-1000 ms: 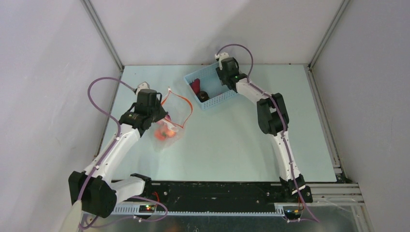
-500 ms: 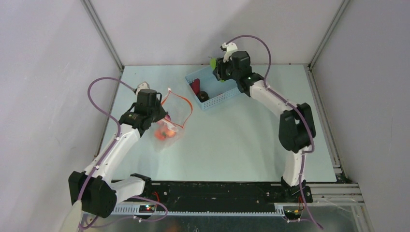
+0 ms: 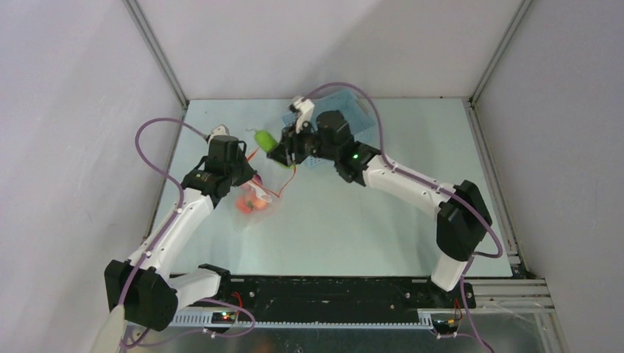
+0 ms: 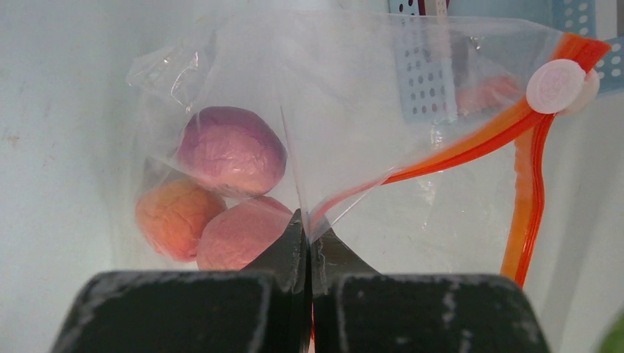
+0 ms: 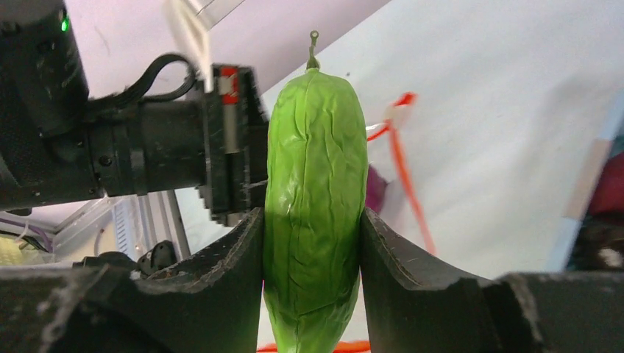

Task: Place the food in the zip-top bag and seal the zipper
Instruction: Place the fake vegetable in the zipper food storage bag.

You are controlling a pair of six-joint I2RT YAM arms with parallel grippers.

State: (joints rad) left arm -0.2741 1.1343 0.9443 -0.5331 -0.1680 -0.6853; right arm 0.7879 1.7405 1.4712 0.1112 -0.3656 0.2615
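1. On the table (image 3: 353,220), left of centre: the zip-top bag (image 4: 353,110), clear and crinkled, lying with its mouth turned toward the far right.
2. Left fingers (image 4: 303,254): closed tight, tips pressed together on a fold of the bag's clear wall close to the mouth; film pulled up into a sharp crease between them.
3. Along the mouth: the zipper (image 4: 471,143), red-orange, its two strips parted and bowed into a loop, so not sealed; at one end, a round white slider (image 4: 557,86).
4. Inside the bag, bunched at its closed end and touching one another: a purple piece (image 4: 232,151), a peach-orange piece (image 4: 173,217) and a pinkish-red piece (image 4: 239,239); seen through the film, slightly hazed.
5. Right fingers (image 3: 274,148): about half spread, clamped on either side of the green toy vegetable (image 5: 313,184); elongated, wrinkled skin, thin stem at its far tip; gripped around the lower half, the rest jutting out past the fingertips.
6. Green toy vegetable held off the table, between the left wrist and the right arm, near the far end of the zipper loop; over the opening or only beside it: cannot tell.
7. At the far side of the table, behind the right arm: a light-blue perforated basket (image 3: 360,114), mostly hidden by that arm; contents not readable from above.
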